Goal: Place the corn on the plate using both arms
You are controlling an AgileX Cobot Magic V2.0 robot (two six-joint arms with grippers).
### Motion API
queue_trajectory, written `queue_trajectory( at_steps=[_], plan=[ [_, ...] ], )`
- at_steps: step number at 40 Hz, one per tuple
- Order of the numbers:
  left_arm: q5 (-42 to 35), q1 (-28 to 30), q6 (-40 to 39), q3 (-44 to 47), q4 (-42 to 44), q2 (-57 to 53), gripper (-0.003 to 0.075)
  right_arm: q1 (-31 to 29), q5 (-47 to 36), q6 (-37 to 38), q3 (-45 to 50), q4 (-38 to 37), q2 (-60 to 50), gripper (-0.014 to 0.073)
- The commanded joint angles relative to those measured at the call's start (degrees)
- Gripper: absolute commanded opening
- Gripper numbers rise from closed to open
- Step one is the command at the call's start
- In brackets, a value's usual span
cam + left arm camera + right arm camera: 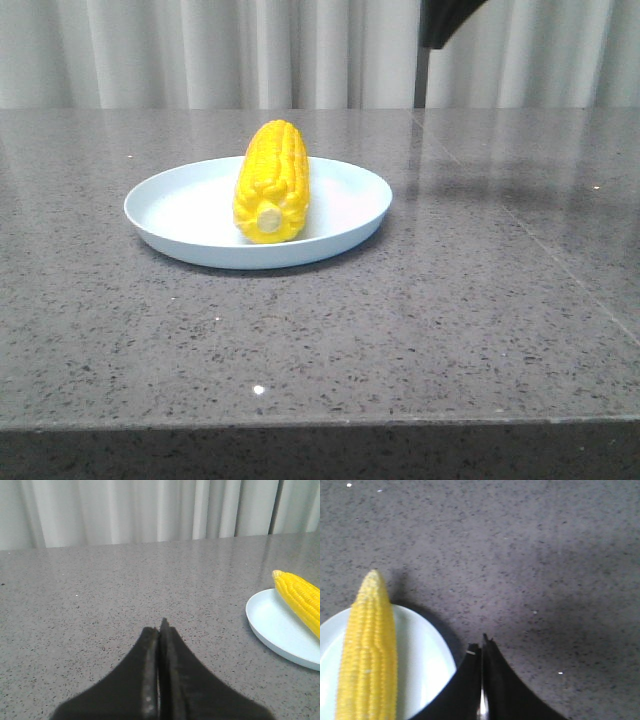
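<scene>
The yellow corn [270,182] lies on the pale blue plate [345,195] in the middle of the table, its pale stub end toward the camera. In the left wrist view the plate [272,627] and corn [301,598] show off to one side, apart from my left gripper [160,627], which is shut and empty over bare table. In the right wrist view my right gripper [481,645] is shut and empty above the table beside the plate's rim [440,652], with the corn [369,650] on it. In the front view only a dark part of the right arm [445,22] shows at the top.
The table [480,320] is grey speckled stone with a front edge near the camera. Pale curtains [200,50] hang behind it.
</scene>
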Motion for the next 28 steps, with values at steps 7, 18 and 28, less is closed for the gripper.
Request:
queue_trajectory(
  at_steps=[7, 18, 28],
  plan=[
    [-4.31, 0.15, 0.13, -1.57, 0.51, 0.65, -0.0020, -9.62, 3.33, -14.67, -1.64, 3.13, -3.69, -0.0114],
    [-4.31, 0.15, 0.13, -1.57, 0.51, 0.65, -0.0020, -24.56, 3.12, -30.66, 2.58, 13.76, -9.21, -0.0114],
    [-4.31, 0.15, 0.13, -1.57, 0.51, 0.65, -0.0020, -26.12, -7.81, -35.19, 20.53, 13.76, -23.83, -0.0114]
  ],
)
